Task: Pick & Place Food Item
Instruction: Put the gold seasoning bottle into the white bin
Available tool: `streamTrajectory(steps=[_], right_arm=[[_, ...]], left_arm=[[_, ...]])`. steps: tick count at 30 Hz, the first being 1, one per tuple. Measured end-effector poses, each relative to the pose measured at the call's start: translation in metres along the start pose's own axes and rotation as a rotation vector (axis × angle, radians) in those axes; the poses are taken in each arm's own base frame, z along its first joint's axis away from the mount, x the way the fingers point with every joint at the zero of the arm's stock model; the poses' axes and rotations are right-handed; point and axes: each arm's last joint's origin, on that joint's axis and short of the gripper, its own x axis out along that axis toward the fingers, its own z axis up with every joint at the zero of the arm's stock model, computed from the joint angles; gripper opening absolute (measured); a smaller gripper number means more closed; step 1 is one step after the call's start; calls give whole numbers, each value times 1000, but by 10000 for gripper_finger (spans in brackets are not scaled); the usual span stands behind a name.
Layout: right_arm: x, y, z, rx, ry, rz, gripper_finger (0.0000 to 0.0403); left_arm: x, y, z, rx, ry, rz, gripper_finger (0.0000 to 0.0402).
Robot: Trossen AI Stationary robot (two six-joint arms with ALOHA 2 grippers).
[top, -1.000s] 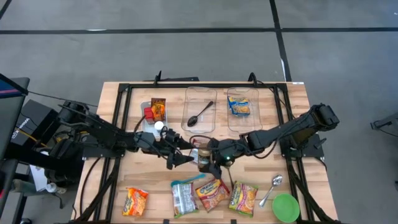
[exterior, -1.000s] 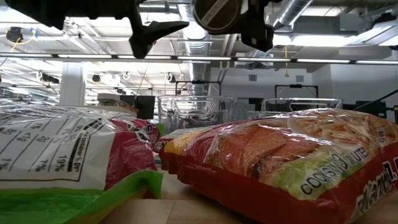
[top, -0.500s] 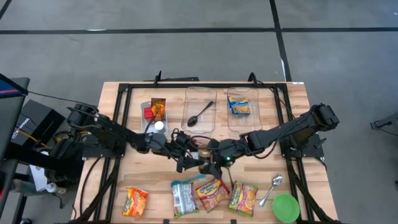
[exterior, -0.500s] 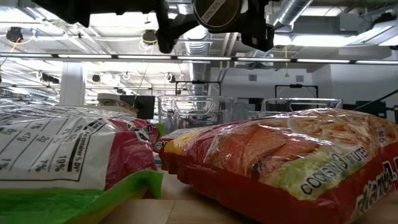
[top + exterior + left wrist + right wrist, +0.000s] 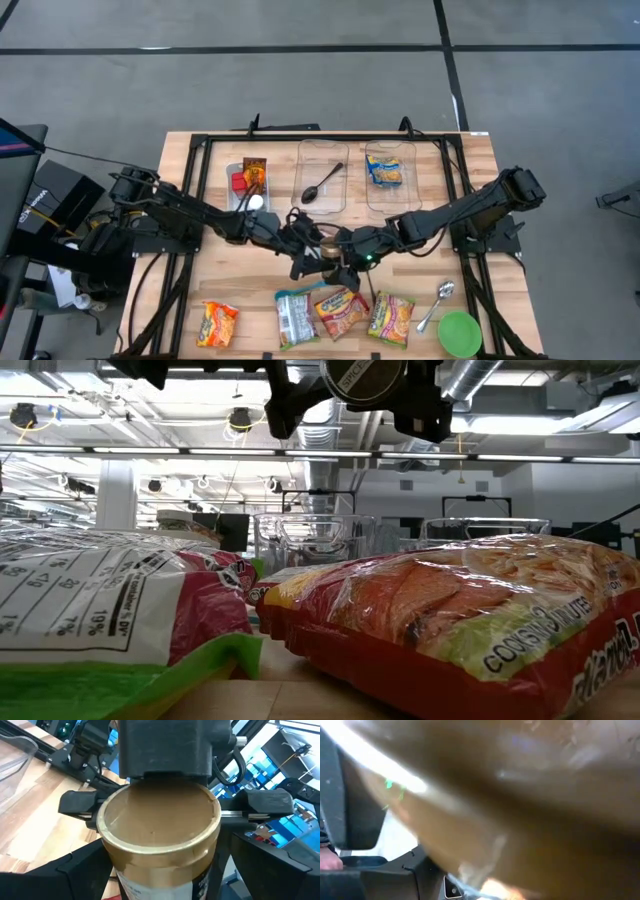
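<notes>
A brown jar (image 5: pixel 328 250) with a gold lid (image 5: pixel 159 817) and a white label hangs in the air over the middle of the table. My right gripper (image 5: pixel 347 256) is shut on it. My left gripper (image 5: pixel 308 257) is open right at the jar; its two fingers (image 5: pixel 75 867) stand on either side of the jar's lid end. I cannot tell whether they touch it. In the low view the jar's round end (image 5: pixel 365 378) shows high up between both grippers. My right gripper pinches the jar's body just behind the lid between its two fingers (image 5: pixel 80 802), one on each side. It comes at the jar from the table's right side. The jar is lifted clear of the table.
Three clear bins stand at the far side: one with snack packs (image 5: pixel 248 180), one with a dark spoon (image 5: pixel 322 185), one with a blue-yellow packet (image 5: pixel 385 170). Several noodle packets (image 5: pixel 340 310), a metal spoon (image 5: pixel 437 300) and a green bowl (image 5: pixel 460 333) lie at the near edge.
My left gripper has gone toward the table's right edge, up to the jar, and its open fingers now stand on both sides of it. The jar has stayed in the air in my right gripper.
</notes>
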Motion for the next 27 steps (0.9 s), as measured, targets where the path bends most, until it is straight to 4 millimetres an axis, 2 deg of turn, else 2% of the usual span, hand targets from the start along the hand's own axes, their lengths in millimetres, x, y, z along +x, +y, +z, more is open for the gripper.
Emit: streamTrajectory(steps=[10,27], right_arm=[[0,-1,-2,3,40,6,282],[0,-1,-3,3,55,18,282]], left_arm=[[4,1,8,-7,65,-20,374],[6,7,12,-11,72,-7,374]])
